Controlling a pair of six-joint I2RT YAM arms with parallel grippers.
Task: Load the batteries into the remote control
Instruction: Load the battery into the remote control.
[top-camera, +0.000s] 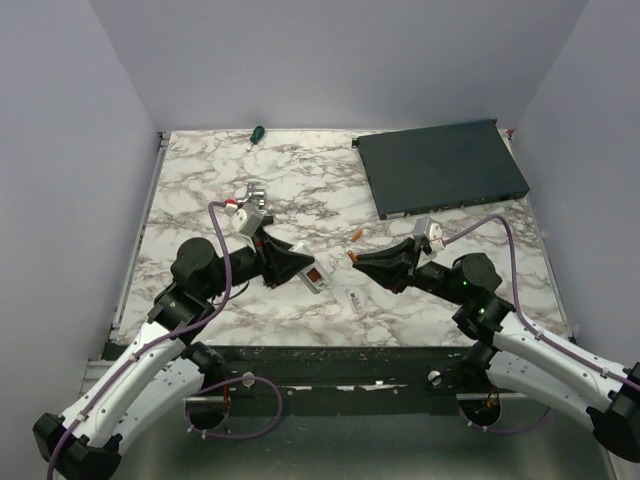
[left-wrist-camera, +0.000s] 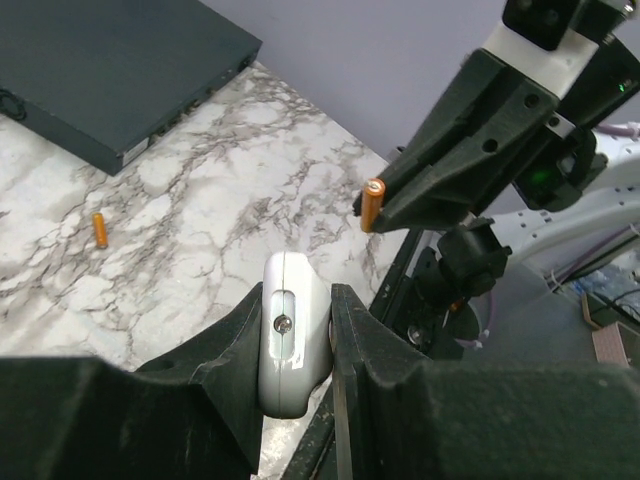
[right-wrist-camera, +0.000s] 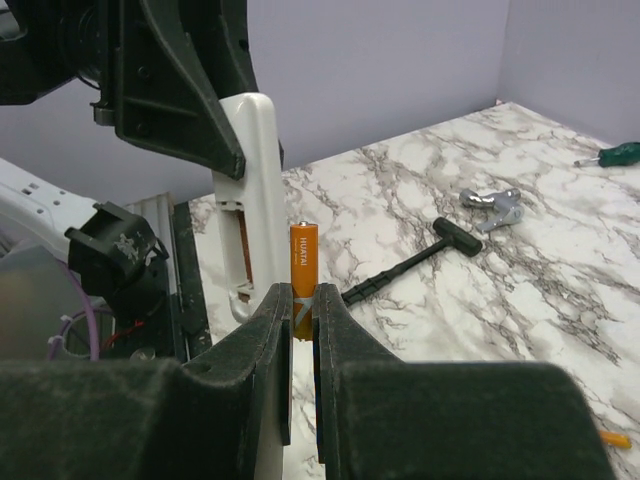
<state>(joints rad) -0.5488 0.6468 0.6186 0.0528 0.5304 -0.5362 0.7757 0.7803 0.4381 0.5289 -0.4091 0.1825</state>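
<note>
My left gripper is shut on the upper end of the white remote control, holding it above the table near the front edge. In the right wrist view the remote stands upright with its back compartment open and an orange strip showing inside. My right gripper is shut on an orange battery, held upright just beside the remote's compartment, a small gap apart. The same battery pokes from the right gripper's fingertips. A second battery lies loose on the marble.
A large dark flat box lies at the back right. A green-handled screwdriver sits at the far edge and a silver bracket left of centre. A black hammer-shaped tool lies on the marble. A small white piece rests below the grippers.
</note>
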